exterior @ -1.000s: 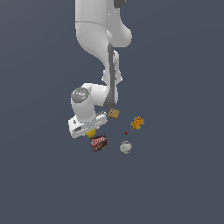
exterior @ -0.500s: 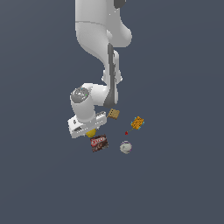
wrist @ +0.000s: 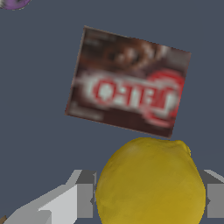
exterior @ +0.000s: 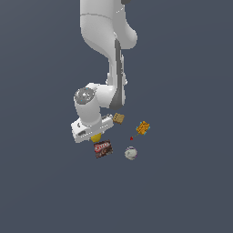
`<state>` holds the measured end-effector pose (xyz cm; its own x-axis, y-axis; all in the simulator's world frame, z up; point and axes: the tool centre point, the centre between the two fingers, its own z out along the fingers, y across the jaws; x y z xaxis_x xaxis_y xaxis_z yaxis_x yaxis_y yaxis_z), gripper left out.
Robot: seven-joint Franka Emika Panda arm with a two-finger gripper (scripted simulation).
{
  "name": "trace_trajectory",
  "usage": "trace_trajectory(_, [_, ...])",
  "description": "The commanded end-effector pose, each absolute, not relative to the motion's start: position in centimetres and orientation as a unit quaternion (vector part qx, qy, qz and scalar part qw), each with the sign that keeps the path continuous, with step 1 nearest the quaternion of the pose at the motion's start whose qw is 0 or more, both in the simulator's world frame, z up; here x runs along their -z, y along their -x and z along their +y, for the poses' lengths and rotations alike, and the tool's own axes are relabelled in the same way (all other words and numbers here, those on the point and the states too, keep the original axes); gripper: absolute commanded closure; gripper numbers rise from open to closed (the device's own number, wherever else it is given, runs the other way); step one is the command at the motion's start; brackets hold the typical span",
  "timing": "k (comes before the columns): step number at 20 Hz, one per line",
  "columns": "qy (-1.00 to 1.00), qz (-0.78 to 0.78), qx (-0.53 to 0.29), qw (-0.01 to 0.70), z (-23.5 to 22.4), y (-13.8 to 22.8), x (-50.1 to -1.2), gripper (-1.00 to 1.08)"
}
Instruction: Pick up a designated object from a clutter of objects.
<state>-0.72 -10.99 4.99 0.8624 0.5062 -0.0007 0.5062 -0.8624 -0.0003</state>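
The yellow lemon-like fruit [wrist: 151,183] sits between my two fingers [wrist: 83,199], which touch it on both sides. My gripper [wrist: 149,200] is shut on it, low over the floor. In the exterior view only a yellow sliver of the fruit [exterior: 96,137] shows under the white hand, where the gripper [exterior: 95,135] is mostly hidden. The dark brown red-labelled box [wrist: 129,81] lies flat just beyond the fruit; it also shows in the exterior view [exterior: 103,148].
A tan square cracker [exterior: 119,118] lies beside the hand on the exterior view's right. An orange patterned piece [exterior: 143,128] and a whitish-grey ball [exterior: 131,153] lie further right, with a tiny red dot [exterior: 131,138] between them. The ball's edge [wrist: 13,3] shows in the wrist view.
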Motion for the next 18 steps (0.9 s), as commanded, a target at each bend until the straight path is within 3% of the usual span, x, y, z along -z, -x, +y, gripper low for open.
trace_trajectory(1, [0.965,-0.263,0.000,0.000,-10.3,0.3,-6.4,1.08])
trace_trajectory(18, [0.965,-0.262,0.000,-0.001,-2.7,-4.6,-21.9,1.08])
